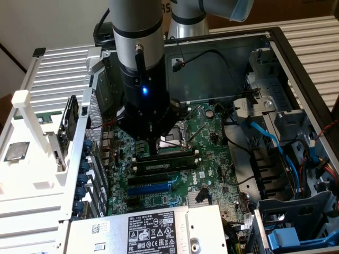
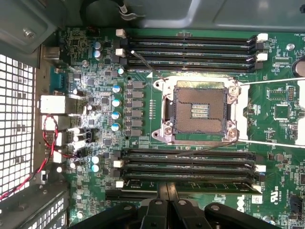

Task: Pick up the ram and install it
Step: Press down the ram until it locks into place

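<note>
The ram [image 1: 167,164] is a long dark stick with a white label. It stands on edge in one of the black slots just below the empty processor socket [image 1: 172,140]. In the wrist view the ram [image 2: 214,187] shows as a thin green edge in the slot nearest the gripper. My gripper [image 2: 167,191] is shut, its two black fingers pressed together over the ram's top edge near its middle. From outside, the gripper [image 1: 153,148] points straight down onto that row of slots, and its body hides the slots' left part.
One more slot bank lies beyond the socket [image 2: 199,109]. The case's perforated wall [image 1: 87,159] is close on the wrist view's left, and red wires [image 2: 47,143] run by it. The power supply [image 1: 153,227] sits in front. Blue cables [image 1: 270,140] and a drive cage [image 1: 296,238] are on the right.
</note>
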You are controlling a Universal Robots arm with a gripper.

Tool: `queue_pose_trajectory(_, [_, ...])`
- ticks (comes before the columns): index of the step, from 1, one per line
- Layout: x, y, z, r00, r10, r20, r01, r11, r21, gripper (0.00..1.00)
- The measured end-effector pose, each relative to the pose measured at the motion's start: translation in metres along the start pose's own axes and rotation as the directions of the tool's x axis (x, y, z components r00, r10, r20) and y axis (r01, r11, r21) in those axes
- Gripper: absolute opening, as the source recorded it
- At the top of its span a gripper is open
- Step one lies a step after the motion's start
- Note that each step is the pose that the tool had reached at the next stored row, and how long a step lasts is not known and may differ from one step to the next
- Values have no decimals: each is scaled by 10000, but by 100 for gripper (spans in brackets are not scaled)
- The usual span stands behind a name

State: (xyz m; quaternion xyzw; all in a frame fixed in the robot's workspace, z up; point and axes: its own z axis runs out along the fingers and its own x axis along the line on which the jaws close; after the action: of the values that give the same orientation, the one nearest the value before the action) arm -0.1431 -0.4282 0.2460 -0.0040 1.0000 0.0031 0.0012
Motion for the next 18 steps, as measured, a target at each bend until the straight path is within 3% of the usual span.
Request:
queue_pose_trajectory(2, [7, 0, 19, 10000, 7, 61, -7, 10000, 1, 10])
queue_pose_trajectory(6, [44, -1, 48, 9999, 32, 124, -32, 10000, 0, 10])
queue_pose_trajectory(18, [83, -3, 108, 9996, 172, 208, -172, 9999, 1, 10])
